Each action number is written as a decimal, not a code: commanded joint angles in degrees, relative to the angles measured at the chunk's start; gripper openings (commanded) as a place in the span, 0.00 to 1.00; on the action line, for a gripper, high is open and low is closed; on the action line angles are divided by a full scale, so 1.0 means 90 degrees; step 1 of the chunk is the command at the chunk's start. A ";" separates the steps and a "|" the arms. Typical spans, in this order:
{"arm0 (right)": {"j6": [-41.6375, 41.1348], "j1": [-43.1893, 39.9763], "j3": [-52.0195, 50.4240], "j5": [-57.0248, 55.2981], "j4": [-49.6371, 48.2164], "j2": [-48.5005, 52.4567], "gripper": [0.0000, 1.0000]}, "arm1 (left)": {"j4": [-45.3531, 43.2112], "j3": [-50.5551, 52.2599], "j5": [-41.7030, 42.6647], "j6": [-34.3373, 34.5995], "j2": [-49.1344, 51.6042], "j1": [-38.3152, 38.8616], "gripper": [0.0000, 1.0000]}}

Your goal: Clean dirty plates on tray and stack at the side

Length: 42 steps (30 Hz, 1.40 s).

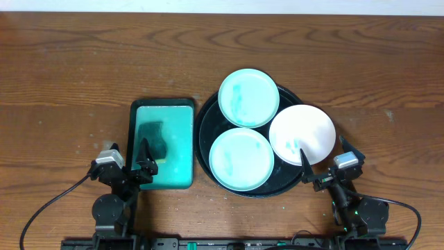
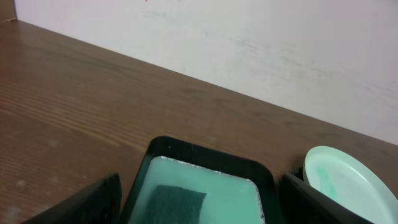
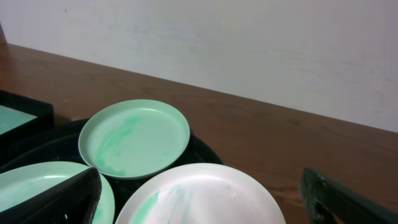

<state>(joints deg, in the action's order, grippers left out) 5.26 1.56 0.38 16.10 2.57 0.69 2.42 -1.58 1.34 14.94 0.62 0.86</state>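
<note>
Three dirty plates lie on a round black tray [image 1: 206, 119]: a mint plate [image 1: 248, 97] at the back, a mint plate [image 1: 241, 158] at the front, and a white plate [image 1: 302, 133] with green smears on the right. A dark green sponge [image 1: 152, 137] lies in a black basin of green soapy water [image 1: 177, 142]. My left gripper [image 1: 143, 161] is open and empty over the basin's near end; the sponge [image 2: 177, 202] lies between its fingers' line of view. My right gripper [image 1: 320, 170] is open and empty at the white plate's [image 3: 199, 196] near edge.
The basin stands just left of the tray on a brown wooden table [image 1: 69, 76]. A pale wall [image 3: 249, 43] runs behind the table's far edge. Bare wood lies right of the tray [image 1: 395, 118] and left of the basin.
</note>
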 commanded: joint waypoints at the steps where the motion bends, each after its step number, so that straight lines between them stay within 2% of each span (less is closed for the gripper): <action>1: 0.0068 -0.0039 -0.0007 0.0032 0.0027 -0.0034 0.99 | 0.0180 0.0151 -0.0107 -0.0085 -0.0032 0.0019 0.81; 36: 0.0073 -0.0039 -0.0007 0.0027 0.0012 -0.0034 0.99 | 0.0087 0.0151 -0.0102 -0.0080 -0.0032 0.0022 0.80; 42: 0.0036 -0.0041 -0.0007 0.0522 -0.0736 -0.0034 0.99 | 0.0007 0.0148 0.0080 -0.0080 -0.0032 0.0022 0.80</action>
<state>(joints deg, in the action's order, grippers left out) 5.26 1.56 0.38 16.78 -1.89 0.69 2.26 -1.58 1.37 14.94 0.62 0.86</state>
